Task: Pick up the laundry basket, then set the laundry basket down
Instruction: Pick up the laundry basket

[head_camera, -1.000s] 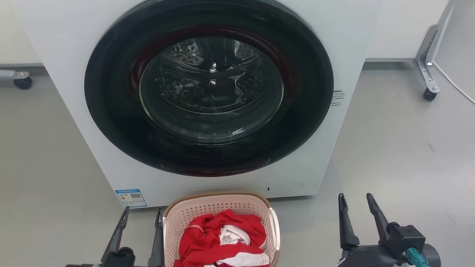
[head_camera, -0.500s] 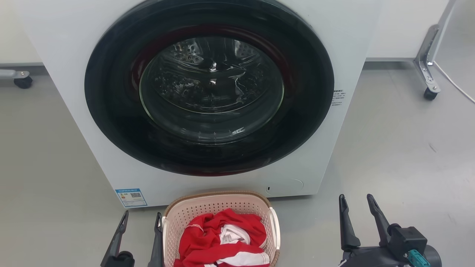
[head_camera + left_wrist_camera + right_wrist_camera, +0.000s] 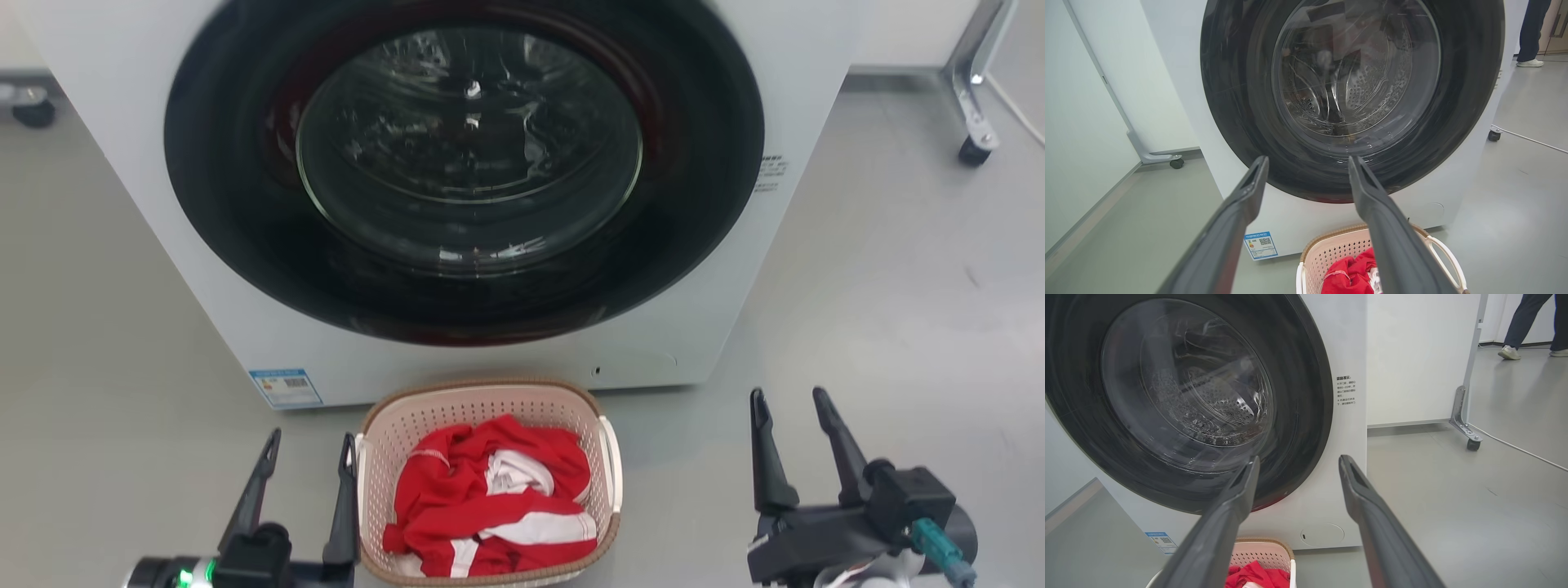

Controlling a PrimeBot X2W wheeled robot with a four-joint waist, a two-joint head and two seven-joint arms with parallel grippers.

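- left gripper (image 3: 311,439): just left of the basket, fingers spread wide with nothing between them. its inner finger stands right beside the basket's left handle (image 3: 358,469); i cannot tell whether they touch.
- basket (image 3: 490,406): sits on the floor (image 3: 857,286), with the washer (image 3: 469,147) close behind it and red and white clothes (image 3: 490,510) piled inside. it looks not yet lifted, so the step in hand seems to be the reach before the pick-up.
- right gripper (image 3: 789,396): well to the right of the basket, fingers also wide and empty.
- next move, as i judge it: the right arm must come in to the basket's right handle (image 3: 611,465), the left fingers must straddle the near handle, then both close and lift evenly.
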